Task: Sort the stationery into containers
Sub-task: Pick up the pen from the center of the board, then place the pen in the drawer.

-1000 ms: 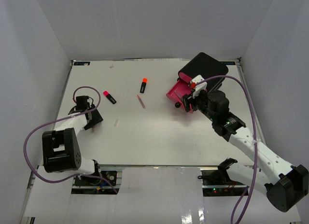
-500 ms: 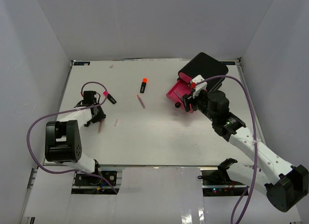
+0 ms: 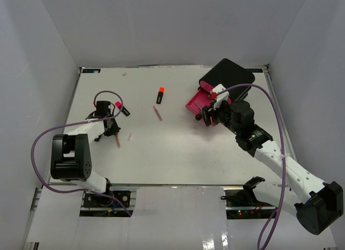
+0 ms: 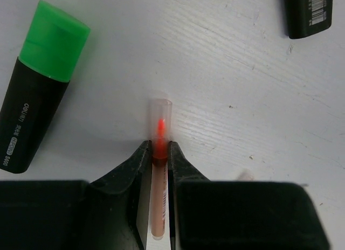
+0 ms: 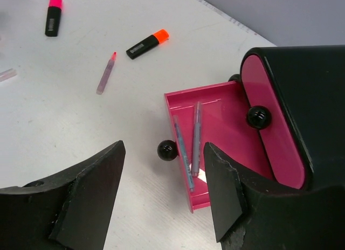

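My left gripper (image 4: 159,147) is shut on a thin orange pen (image 4: 157,207) with a clear cap, low over the table at the left (image 3: 110,129). A green-capped highlighter (image 4: 40,88) lies just left of it. A pink-capped highlighter (image 3: 122,108), an orange-capped highlighter (image 3: 160,95) and a thin pink pen (image 3: 157,113) lie mid-table. The black container box (image 3: 229,75) stands at the back right with one pink drawer (image 5: 226,99) pulled out. A blue pen (image 5: 183,153) and a purple pen (image 5: 197,131) lie in the drawer. My right gripper (image 5: 164,153) hovers open above the drawer's front knob (image 5: 167,150).
A small pale clear piece (image 3: 130,136) lies on the table right of the left gripper. A closed pink drawer front with a black knob (image 5: 257,117) sits above the open drawer. Grey walls enclose the table on three sides.
My left gripper has moved slightly right and shut on the orange pen. The right arm has stayed almost still above the drawer.
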Motion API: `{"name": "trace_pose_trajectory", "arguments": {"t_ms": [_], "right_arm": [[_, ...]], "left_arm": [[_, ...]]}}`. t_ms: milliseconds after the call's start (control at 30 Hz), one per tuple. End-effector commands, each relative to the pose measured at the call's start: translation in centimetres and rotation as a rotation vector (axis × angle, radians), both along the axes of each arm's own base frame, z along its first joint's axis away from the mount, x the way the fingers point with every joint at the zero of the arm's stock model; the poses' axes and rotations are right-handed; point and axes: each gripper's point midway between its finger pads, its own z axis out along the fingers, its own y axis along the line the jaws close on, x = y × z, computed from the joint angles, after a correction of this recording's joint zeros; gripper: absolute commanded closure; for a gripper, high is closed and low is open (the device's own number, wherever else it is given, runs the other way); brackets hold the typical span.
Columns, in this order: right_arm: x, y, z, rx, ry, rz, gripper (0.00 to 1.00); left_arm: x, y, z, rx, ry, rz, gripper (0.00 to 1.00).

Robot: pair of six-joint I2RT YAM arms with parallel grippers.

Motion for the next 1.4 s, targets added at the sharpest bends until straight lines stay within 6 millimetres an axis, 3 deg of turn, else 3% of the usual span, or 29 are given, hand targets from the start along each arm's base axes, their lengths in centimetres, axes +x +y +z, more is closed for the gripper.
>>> {"name": "trace_pose_trajectory", "arguments": {"t_ms": [0,67,300,433,667,833,967,1100,1367], "right_arm": [[-0.8,2.4,1.4,0.061,0.009,0.118,0.33],[-1.3,3.2,1.1,0.082,0.041,0.161,0.32],[-3.7,6.7,1.9,0.221,0.209,0.328,0.27],[-5.1,8.5,3.2,0.319,0.253,0.41,0.23],[-6.6,12.2,4.6,0.397,0.307,0.471,0.22],[-6.5,15.2,5.6,0.428,0.299,0.484,0.23],[-6.6,17.7,5.6,0.444,0.326,0.492,0.26],[-5.5,18.9,5.0,0.452,0.354,0.44,0.29],[-5.2,21.1,4.5,0.459,0.383,0.462,0.31]], "left_arm": [[-1.9,-1.2,0.6,-0.043,0.031,-0.032,0.89],[-1.5,-1.7,2.1,-0.071,-0.021,-0.041,0.9],[0.6,-7.2,11.8,-0.317,-0.37,-0.194,0.92],[0.3,-11.8,18.0,-0.512,-0.551,-0.334,0.92],[-0.7,-16.3,26.3,-0.632,-0.808,-0.547,0.92],[-2.4,-18.6,28.2,-0.706,-0.891,-0.662,0.92],[-3.6,-19.0,28.0,-0.721,-0.936,-0.7,0.92],[-4.9,-19.6,28.0,-0.755,-0.961,-0.748,0.91],[-5.4,-20.0,27.8,-0.8,-0.959,-0.754,0.91]]}}
